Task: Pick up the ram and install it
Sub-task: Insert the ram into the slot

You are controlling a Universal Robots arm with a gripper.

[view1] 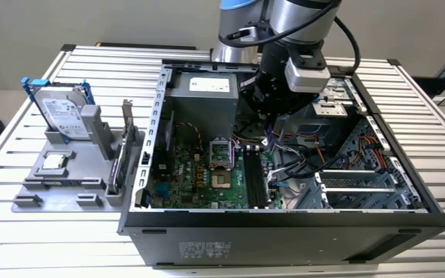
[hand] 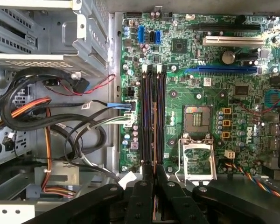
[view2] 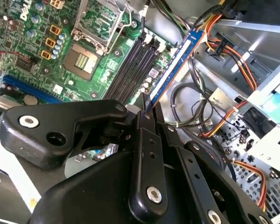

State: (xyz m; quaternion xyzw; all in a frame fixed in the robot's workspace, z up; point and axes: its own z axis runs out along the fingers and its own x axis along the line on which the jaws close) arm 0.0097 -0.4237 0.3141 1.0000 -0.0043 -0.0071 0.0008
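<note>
My gripper (view1: pixel 266 123) is inside the open computer case (view1: pixel 284 234), above the motherboard (view1: pixel 195 174). It is shut on the ram (view2: pixel 173 65), a thin stick seen edge-on with a blue edge, reaching out from between the black fingers (view2: pixel 147 140). In the first wrist view the ram (hand: pixel 154 135) shows as a thin line running over the black memory slots (hand: pixel 151 107), with the gripper (hand: pixel 153 171) closed around its near end. The stick hangs just above the slots (view2: pixel 133 70), roughly parallel to them. Whether it touches a slot cannot be told.
Bundles of orange, black and white cables (view1: pixel 307 159) lie beside the slots toward the drive cage (view1: pixel 361 182). The CPU socket (view1: pixel 221 157) sits on the other side. Outside the case, a grey holder (view1: pixel 60 174) carries a hard drive with blue rails (view1: pixel 60 110) and a card (view1: pixel 126 147).
</note>
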